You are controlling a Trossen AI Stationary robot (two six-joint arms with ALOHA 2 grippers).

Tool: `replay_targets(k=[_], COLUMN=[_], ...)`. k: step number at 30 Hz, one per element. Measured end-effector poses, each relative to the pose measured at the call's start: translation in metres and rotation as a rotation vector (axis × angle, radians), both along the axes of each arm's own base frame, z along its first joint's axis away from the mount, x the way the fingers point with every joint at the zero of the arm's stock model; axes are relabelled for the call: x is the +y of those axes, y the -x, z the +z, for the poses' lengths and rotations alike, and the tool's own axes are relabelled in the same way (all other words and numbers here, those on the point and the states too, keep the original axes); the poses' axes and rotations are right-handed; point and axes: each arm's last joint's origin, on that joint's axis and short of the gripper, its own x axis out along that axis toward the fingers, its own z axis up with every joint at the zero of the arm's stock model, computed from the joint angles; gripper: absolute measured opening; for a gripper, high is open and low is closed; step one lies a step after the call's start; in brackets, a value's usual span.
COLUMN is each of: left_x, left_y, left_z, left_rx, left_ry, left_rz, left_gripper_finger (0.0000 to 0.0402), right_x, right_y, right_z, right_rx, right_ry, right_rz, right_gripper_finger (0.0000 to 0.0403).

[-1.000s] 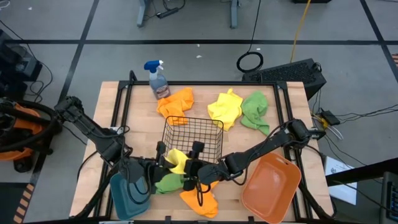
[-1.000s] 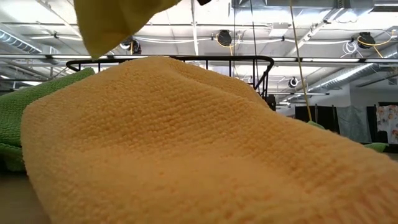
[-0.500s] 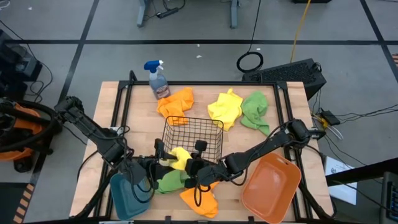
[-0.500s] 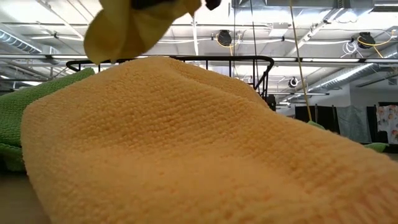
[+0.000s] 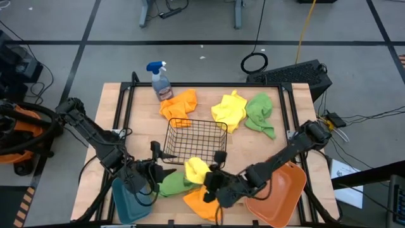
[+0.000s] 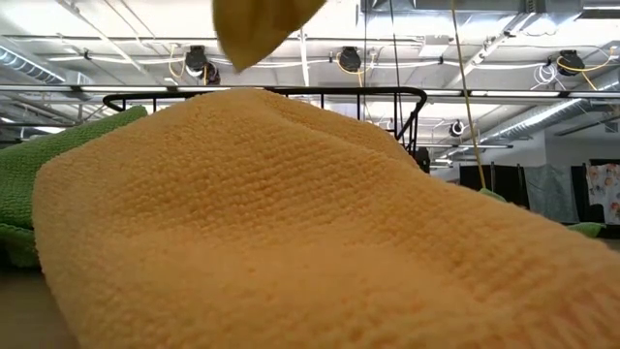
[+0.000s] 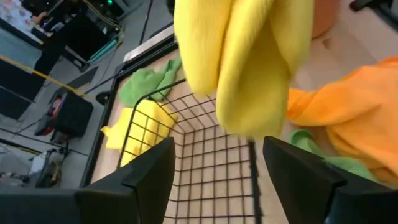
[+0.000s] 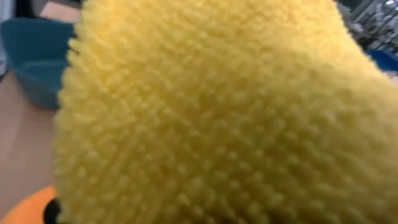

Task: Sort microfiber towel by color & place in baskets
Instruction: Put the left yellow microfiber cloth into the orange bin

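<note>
Holding a yellow microfiber towel (image 5: 196,170), my right gripper (image 5: 212,179) sits just past the near right corner of the black wire-mesh basket (image 5: 195,140), jaws pinched narrow on the cloth. From the right wrist view the yellow pile fills nearly the whole picture, with the teal tub (image 8: 34,59) showing behind it. In the low view the towel's lower corner (image 6: 260,24) hangs above the orange towel (image 6: 291,233) that lies right in front of that camera.

My left gripper (image 5: 157,166) is beside the basket's near left corner with its jaws spread wide and nothing between them; in the left wrist view I see both fingers (image 7: 134,180) apart, the yellow towel (image 7: 245,59) hanging ahead of them and the basket's mesh (image 7: 205,168) below.

On the table near me, a green towel (image 5: 171,184) and an orange towel (image 5: 201,201) lie between the teal tub (image 5: 130,199) and the orange tub (image 5: 276,193). Beyond the basket lie another orange towel (image 5: 179,105), a yellow towel (image 5: 230,110) and a green towel (image 5: 259,113), with a blue-capped spray bottle (image 5: 161,81) at the far left.
</note>
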Motion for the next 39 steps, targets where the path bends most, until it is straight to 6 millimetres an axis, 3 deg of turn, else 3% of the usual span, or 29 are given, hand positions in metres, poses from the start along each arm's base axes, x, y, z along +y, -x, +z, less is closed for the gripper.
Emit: replay_targets(k=[5, 10, 15, 20, 24, 30, 39], left_x=[-0.002, 0.0, 0.004, 0.009, 0.012, 0.011, 0.013], left_y=[0.001, -0.001, -0.005, -0.01, -0.014, -0.016, -0.019], left_z=[0.0, 0.001, 0.001, 0.002, 0.002, 0.0, 0.001], left_rx=[-0.009, -0.017, -0.02, -0.032, -0.029, -0.007, -0.015], left_ry=[0.033, 0.041, 0.043, 0.054, 0.085, 0.164, 0.153], left_rz=[0.009, 0.02, 0.042, 0.066, 0.059, 0.035, 0.031], left_gripper_finger=[0.025, 0.025, 0.025, 0.025, 0.025, 0.025, 0.025], right_x=[-0.001, -0.015, -0.035, -0.045, -0.04, -0.023, 0.005], right_y=[0.033, 0.068, 0.106, 0.14, 0.161, 0.18, 0.188], right_z=[0.021, 0.039, 0.052, 0.053, 0.051, 0.051, 0.029], right_rx=[0.045, 0.149, 0.361, 0.621, 0.721, 0.665, 0.741], right_ry=[-0.07, -0.225, -0.466, -0.704, -0.721, -0.727, -0.723], right_rz=[-0.013, -0.036, -0.112, -0.323, -0.461, -0.504, -0.618], right_gripper_finger=[0.0022, 0.0022, 0.0022, 0.0022, 0.0022, 0.0022, 0.0022])
